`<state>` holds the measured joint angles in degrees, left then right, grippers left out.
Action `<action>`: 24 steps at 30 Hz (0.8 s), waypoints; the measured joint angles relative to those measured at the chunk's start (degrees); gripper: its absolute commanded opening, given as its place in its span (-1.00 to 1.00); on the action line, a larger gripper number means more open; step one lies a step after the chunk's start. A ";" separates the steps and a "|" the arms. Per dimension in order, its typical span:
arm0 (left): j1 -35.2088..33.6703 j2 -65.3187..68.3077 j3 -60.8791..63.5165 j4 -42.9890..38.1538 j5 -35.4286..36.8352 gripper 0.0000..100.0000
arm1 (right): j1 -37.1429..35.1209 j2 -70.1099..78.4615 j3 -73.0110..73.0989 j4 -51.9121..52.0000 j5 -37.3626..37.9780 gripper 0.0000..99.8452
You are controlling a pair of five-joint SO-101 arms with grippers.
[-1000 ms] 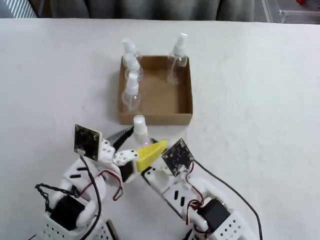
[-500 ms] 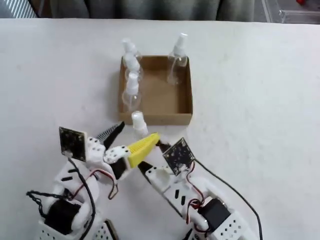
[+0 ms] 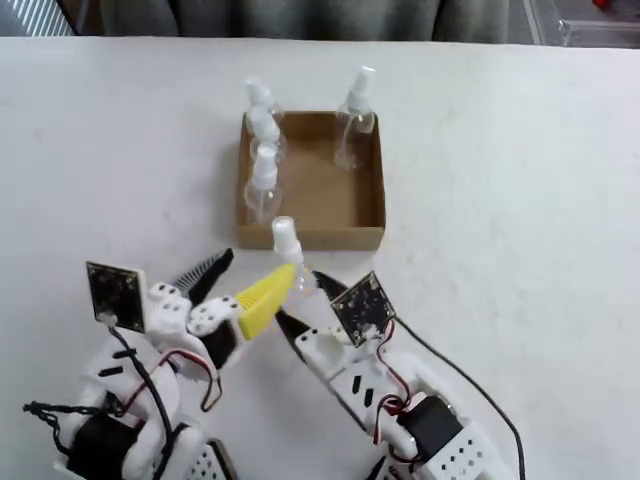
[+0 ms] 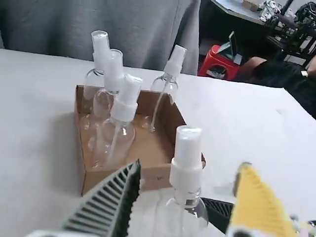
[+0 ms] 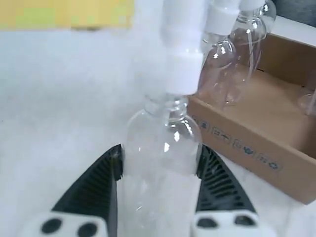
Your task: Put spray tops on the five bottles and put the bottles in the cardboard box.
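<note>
Spray bottle [image 5: 162,136]: upright on table [image 3: 500,200], long axis vertical, spray top up, just near of cardboard box [image 3: 312,238]; right gripper [image 5: 160,154] clamped on body; left gripper [image 3: 257,265] spread apart, just left.

Bare cardboard box [image 3: 325,195] floor between three-bottle row [image 3: 264,130] and corner bottle [image 3: 355,122].

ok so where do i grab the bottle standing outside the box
Grip the bottle by its round body below the neck, coming level from the side away from the cardboard box. It stands upright, the spray top is narrow, and the right gripper clasps it that way.
</note>
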<state>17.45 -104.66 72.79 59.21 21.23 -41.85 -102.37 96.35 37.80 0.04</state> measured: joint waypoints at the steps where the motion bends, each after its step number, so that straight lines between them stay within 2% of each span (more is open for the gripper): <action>1: -1.14 0.00 0.00 -1.05 0.00 -0.98 | 0.00 0.00 0.00 0.00 0.00 -0.97; 4: -5.45 0.00 0.00 -4.92 0.35 -0.86 | 0.09 0.00 0.00 0.00 0.00 -0.97; 8: -9.76 0.00 0.00 -8.26 3.08 -0.97 | 0.09 0.00 0.00 0.00 0.00 -0.97; 11: -11.52 0.00 0.00 -11.43 6.68 -0.96 | 0.09 0.00 0.00 0.00 0.00 -0.97; 18: -10.99 0.09 4.04 -19.16 7.12 -0.96 | 0.09 0.00 0.00 0.00 0.00 -0.97; 24: -8.18 18.11 1.41 -19.60 7.21 -0.96 | 0.09 0.00 0.00 0.00 0.00 -0.97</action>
<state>9.27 -86.55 74.20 39.60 28.44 -41.76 -102.37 96.35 37.80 0.04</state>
